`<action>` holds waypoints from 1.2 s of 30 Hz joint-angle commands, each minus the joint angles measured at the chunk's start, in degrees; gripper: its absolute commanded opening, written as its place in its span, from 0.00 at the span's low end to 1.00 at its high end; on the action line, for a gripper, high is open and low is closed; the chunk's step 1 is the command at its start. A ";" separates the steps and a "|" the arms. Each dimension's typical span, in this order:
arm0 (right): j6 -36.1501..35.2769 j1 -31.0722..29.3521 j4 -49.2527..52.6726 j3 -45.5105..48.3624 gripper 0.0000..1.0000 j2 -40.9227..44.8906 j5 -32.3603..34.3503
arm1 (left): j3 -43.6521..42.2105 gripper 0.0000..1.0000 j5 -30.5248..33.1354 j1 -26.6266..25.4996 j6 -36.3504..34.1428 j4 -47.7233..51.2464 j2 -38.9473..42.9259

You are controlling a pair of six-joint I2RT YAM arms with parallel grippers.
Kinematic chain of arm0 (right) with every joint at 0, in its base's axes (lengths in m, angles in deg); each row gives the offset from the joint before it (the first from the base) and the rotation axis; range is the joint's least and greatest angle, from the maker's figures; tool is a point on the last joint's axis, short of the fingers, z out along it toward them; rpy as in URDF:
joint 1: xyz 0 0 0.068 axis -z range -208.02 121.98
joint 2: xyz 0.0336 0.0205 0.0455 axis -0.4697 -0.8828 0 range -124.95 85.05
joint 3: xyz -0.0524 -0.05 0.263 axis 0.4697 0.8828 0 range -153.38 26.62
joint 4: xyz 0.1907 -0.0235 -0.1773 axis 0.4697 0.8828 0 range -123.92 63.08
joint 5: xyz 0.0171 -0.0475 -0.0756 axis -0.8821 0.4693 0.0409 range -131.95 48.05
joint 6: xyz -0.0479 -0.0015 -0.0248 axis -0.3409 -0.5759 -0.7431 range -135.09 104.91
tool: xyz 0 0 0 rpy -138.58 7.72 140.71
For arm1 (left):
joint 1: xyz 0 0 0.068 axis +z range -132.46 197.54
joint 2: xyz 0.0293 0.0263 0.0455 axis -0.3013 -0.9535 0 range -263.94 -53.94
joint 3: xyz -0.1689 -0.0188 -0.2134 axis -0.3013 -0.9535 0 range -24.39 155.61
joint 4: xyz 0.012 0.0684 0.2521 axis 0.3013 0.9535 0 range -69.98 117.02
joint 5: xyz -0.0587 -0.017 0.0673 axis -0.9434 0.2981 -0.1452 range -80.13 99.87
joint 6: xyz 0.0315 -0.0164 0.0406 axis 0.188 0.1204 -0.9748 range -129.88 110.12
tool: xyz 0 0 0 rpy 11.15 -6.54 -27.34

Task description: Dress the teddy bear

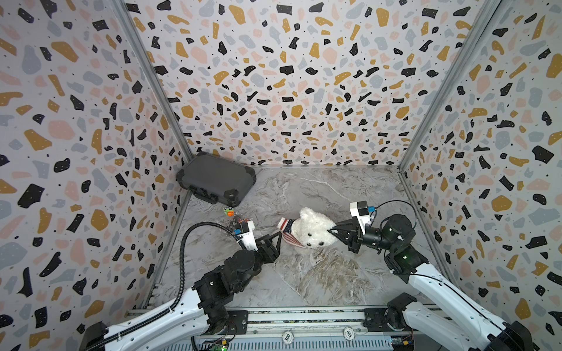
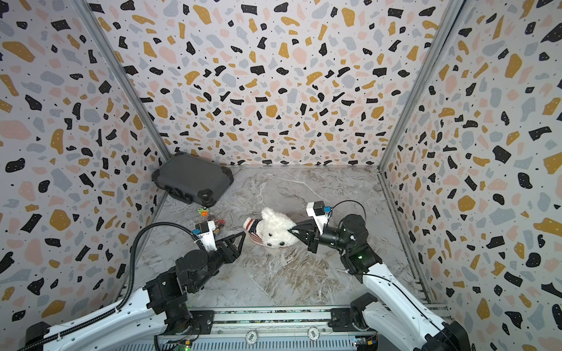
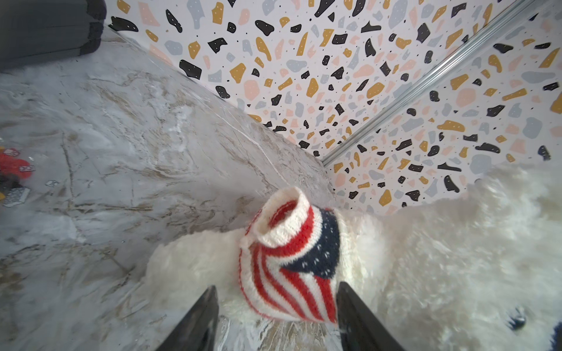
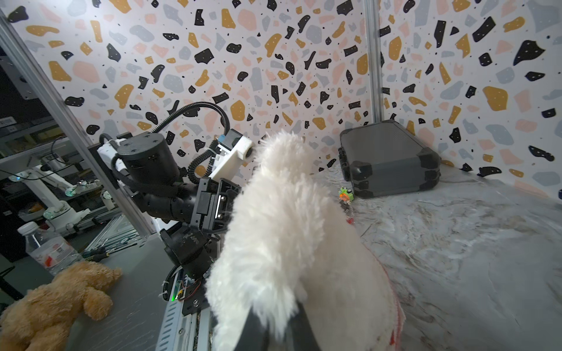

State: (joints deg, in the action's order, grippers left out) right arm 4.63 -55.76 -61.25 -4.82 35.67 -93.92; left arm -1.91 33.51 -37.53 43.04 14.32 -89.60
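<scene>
— Peering from over here, what can you make out on the left?

— That dark case (image 1: 216,180) lies in the far-left corner of the table (image 1: 319,279). The small bright bits (image 1: 228,211) just near of it are too little to name. The left arm reaches in high from the near left. Its left gripper (image 3: 275,288) has the jaws apart on either side of the striped sweater (image 3: 289,258); whether they touch the knit, I can't tell.

— And the teddy bear (image 1: 314,228)?

— Mid-table, between the two grippers, face turned toward the near edge. In both top views only its head shows, with the sweater bunched against its left side and the body hidden. The left wrist view alone shows the sweater's rolled opening gaping, and a blurred dark eye at the edge.

— The right side?

— The right arm comes in level. The right gripper (image 1: 333,229) is closed, pinching white fur. Its wrist view has fur in the middle, with the fingers (image 4: 254,334) cut off.
</scene>
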 commanded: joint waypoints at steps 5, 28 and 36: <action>2.04 -0.16 -7.56 0.33 0.00 1.91 -4.42 | -3.24 0.63 -7.95 4.90 2.49 -10.33 1.36; 0.55 -1.90 -6.62 -0.11 0.00 1.49 -4.88 | -1.87 0.31 -17.79 5.00 1.39 -19.66 -8.42; 0.73 -2.12 -6.13 0.12 0.00 0.96 -2.45 | -3.04 0.05 -16.53 5.03 1.74 -19.54 -7.19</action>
State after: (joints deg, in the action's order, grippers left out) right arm 5.99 -57.40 -65.25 -3.81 36.04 -97.44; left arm -4.97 17.43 -32.66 45.12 -2.29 -97.55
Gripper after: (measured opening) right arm 0.093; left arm 0.067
